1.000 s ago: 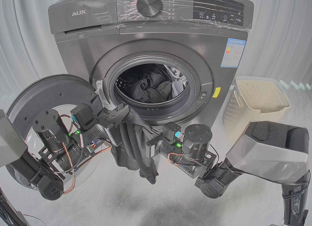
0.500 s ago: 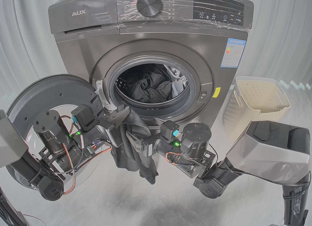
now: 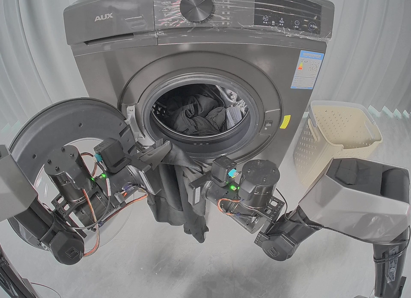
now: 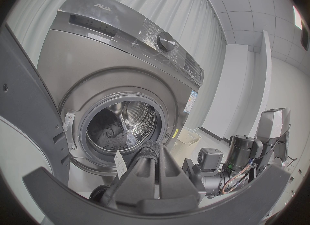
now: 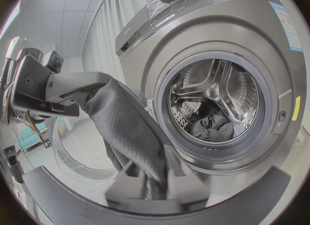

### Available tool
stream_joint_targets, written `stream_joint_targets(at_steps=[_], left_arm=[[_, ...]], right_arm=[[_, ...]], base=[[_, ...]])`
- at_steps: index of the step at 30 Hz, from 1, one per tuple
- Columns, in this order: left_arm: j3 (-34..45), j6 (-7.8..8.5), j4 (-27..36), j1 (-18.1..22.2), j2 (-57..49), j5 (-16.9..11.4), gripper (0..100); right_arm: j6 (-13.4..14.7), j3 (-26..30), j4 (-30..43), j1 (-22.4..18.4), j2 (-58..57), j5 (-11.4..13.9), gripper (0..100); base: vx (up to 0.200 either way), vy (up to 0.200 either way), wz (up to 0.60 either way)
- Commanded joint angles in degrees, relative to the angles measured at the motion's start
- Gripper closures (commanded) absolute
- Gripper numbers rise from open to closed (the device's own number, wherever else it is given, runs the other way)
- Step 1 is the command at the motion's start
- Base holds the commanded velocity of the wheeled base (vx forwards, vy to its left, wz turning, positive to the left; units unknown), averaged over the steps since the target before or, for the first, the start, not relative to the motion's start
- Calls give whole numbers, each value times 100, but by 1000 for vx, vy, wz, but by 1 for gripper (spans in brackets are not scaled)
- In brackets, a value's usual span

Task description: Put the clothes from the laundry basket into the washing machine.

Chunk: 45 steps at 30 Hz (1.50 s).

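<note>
Dark garment [image 3: 175, 196] near open door [image 3: 64, 123], apparently.

On washing machine [image 3: 111, 67]: brand lettering [image 3: 103, 16], blue label [image 3: 307, 69]

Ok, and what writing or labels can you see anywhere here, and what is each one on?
Brand logo: light capitals on the washing machine's drawer panel, left unquoted.
Control panel: icons and print, too small to read.
Blue label on the machine's front: too small to read.
Yellow sticker on the machine's front: blurred.
White tag by the dark garment: too small to read.
</note>
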Motion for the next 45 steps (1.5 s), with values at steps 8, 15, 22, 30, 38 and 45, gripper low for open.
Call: stream_joint_targets(at_steps=[8, 15, 22, 30, 38, 45], left_arm=[[105, -10, -1, 10, 78, -8, 100], [202, -10, -1, -16, 130, -17, 0], [413, -2, -1, 1, 288, -8, 0], [633, 7, -1, 10, 403, -8, 0], [668, 60, -19, 10, 904, -8, 0], [677, 77, -19, -25, 1220, -17, 0]], right_arm=[[2, 426, -54, 85, -715, -2, 100], [-7, 945, -98, 15, -1172, 7, 100], [-16, 1112, -54, -143, -1646, 7, 100], [-33, 1138, -27, -310, -1848, 7, 100], [-33, 1121, -10, -354, -1998, 16, 100], [-51, 1015, -10, -389, -1989, 16, 100]], base=[[0, 0, 0], [0, 0, 0], [0, 0, 0], [0, 0, 0], [0, 0, 0], [0, 0, 0]])
